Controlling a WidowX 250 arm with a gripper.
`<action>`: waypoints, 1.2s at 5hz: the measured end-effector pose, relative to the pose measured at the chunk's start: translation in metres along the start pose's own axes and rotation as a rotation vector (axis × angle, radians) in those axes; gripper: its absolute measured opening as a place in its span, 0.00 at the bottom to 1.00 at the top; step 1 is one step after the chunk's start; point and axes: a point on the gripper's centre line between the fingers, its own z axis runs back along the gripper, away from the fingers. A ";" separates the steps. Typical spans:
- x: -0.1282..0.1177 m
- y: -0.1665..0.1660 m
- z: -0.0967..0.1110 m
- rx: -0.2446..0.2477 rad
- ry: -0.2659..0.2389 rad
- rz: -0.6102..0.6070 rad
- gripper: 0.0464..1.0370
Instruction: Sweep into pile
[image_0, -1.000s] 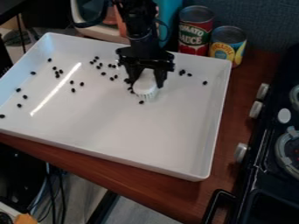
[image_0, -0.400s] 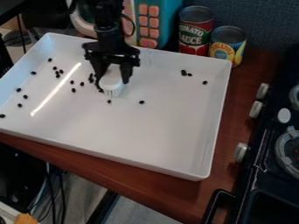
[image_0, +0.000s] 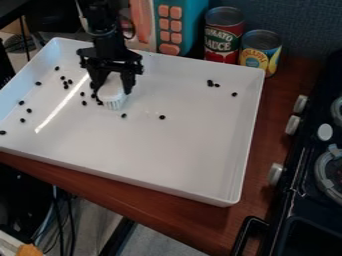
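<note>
Overall, the white tray (image_0: 167, 145) sits on brown wood (image_0: 200, 227).

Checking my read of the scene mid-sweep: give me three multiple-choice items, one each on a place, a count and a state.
1. As the camera sees it, where in the tray is the brush?
A) Lower right corner
B) Upper left part
C) Middle of the right side

2. How many cans stand behind the tray?
A) One
B) Four
C) Two

3. How do the small dark pieces lie?
A) Scattered over the tray
B) All in one pile
C) All in one straight row

Key:
1 B: the gripper holds the brush there, bristles down.
2 C: a red one and a blue-and-yellow one stand side by side.
3 A: pieces lie apart at left, near the brush and at upper right.
</note>
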 end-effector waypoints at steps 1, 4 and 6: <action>-0.001 0.014 0.000 0.000 -0.009 0.020 0.70; -0.003 0.015 0.029 -0.070 -0.052 0.055 0.70; -0.004 -0.044 0.052 -0.202 -0.059 -0.038 0.70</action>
